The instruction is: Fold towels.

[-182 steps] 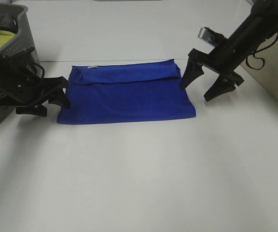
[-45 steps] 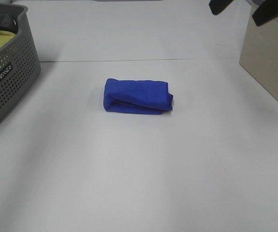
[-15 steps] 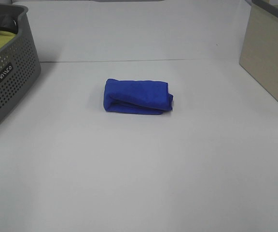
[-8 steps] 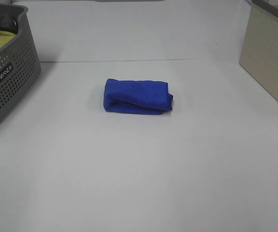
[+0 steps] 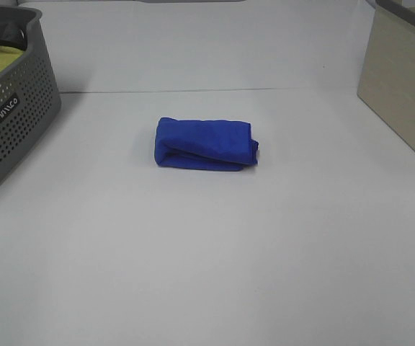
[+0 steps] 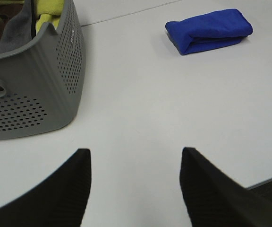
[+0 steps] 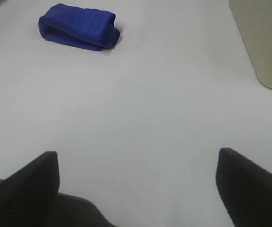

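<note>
The royal-blue towel (image 5: 205,143) lies folded into a small thick bundle in the middle of the white table (image 5: 207,252). It also shows in the left wrist view (image 6: 208,30) and in the right wrist view (image 7: 78,26), far from both grippers. Neither arm shows in the exterior high view. My left gripper (image 6: 135,189) is open and empty, hovering over bare table beside the basket. My right gripper (image 7: 138,189) is wide open and empty, over bare table at a distance from the towel.
A grey perforated basket (image 5: 13,122) stands at the left edge, holding a yellow-green cloth (image 6: 48,10) and a dark cloth (image 6: 13,33). A beige box (image 5: 402,79) stands at the right edge.
Twelve seconds ago the towel lay wide and flat between both grippers; now it is a small bundle and both arms have left the high view. Nothing on the table has moved in the last second.
</note>
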Available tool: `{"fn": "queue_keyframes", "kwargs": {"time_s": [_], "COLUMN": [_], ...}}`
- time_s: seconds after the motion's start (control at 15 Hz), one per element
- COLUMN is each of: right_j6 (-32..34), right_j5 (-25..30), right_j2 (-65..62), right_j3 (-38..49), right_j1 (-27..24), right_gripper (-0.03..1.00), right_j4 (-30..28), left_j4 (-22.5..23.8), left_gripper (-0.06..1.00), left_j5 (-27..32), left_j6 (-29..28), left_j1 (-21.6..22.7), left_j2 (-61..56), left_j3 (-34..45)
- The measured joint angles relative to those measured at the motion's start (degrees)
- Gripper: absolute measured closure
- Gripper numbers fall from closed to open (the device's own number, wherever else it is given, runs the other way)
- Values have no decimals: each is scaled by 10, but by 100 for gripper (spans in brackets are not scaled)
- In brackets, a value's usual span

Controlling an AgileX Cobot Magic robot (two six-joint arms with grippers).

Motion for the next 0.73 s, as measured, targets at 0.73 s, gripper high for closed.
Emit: {"fn": "queue_keyframes", "kwargs": {"time_s": [0.73], "right_j6": [0], "right_j5": [0], "right_j2": [-17], "right_j3": [2], "right_j1": [0], "right_gripper": [12], "right_j4": [18], "left_j4": [-1], "left_gripper": [40], "left_j5": [-1], "left_j6": [0], "left_j1": [0], "left_j2": [-1], "left_j3": [0]}}
